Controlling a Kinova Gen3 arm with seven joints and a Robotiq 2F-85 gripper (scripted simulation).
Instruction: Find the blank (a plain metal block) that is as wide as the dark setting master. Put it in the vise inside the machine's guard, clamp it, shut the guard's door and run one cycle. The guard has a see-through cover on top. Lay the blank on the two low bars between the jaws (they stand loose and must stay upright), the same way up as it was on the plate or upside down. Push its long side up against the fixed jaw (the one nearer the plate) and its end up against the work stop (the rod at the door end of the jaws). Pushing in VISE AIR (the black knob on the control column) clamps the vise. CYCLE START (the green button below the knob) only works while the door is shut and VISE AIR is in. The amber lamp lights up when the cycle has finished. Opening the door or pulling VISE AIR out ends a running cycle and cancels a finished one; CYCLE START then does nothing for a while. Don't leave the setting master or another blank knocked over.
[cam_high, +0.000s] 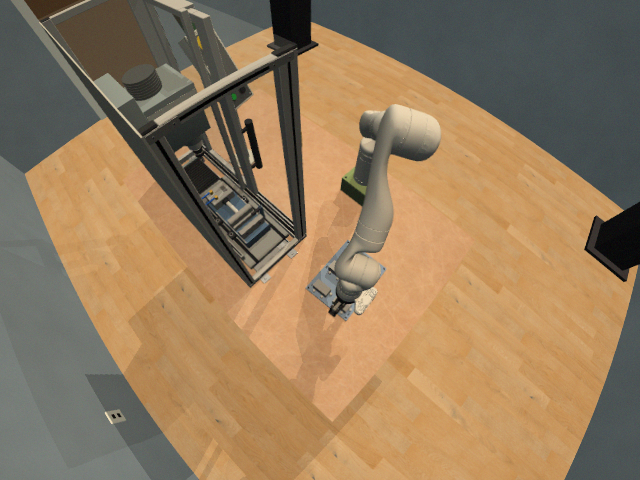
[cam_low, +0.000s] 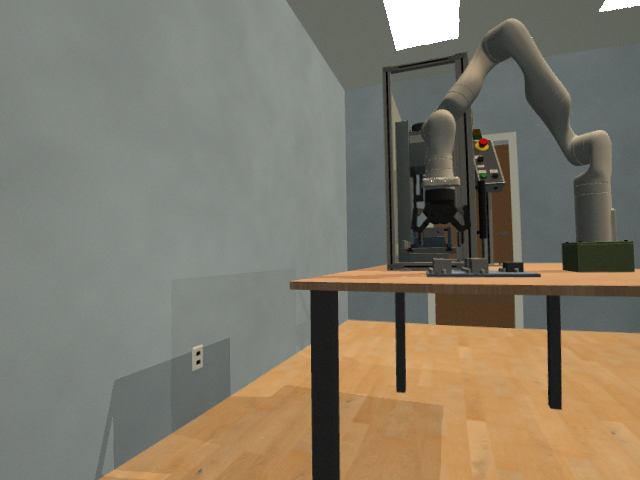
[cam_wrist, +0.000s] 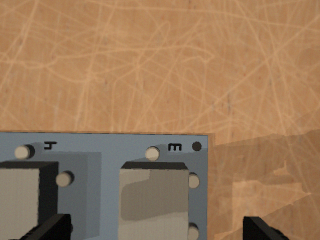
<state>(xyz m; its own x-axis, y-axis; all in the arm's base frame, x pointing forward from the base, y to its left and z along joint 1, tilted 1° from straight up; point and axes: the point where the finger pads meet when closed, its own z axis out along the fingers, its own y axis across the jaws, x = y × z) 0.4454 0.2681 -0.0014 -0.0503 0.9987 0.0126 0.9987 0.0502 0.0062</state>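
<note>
My gripper (cam_high: 337, 309) (cam_low: 440, 228) (cam_wrist: 156, 231) is open and empty, high above the front corner of the blue plate (cam_high: 321, 276) (cam_low: 491, 274) (cam_wrist: 110, 200). Between its fingertips in the wrist view is a light grey blank (cam_wrist: 154, 200), standing below by pegs near the plate's corner. A second blank (cam_wrist: 19, 200) stands to its left. The dark setting master (cam_low: 513, 267) is on the plate's right side in the exterior view and outside the wrist view. The vise (cam_high: 248, 221) shows inside the guard; its bars are too small to judge. The door handle (cam_high: 253, 143) (cam_low: 482, 209) stands back from the front post.
The guard's front post (cam_high: 292, 144) rises between vise and arm. The control column carries the green button (cam_high: 234, 96) (cam_low: 483, 175) and a black knob (cam_low: 480, 159). A pale, patterned part of my wrist shows beside the plate. The robot's green base (cam_high: 353, 187) is farther back.
</note>
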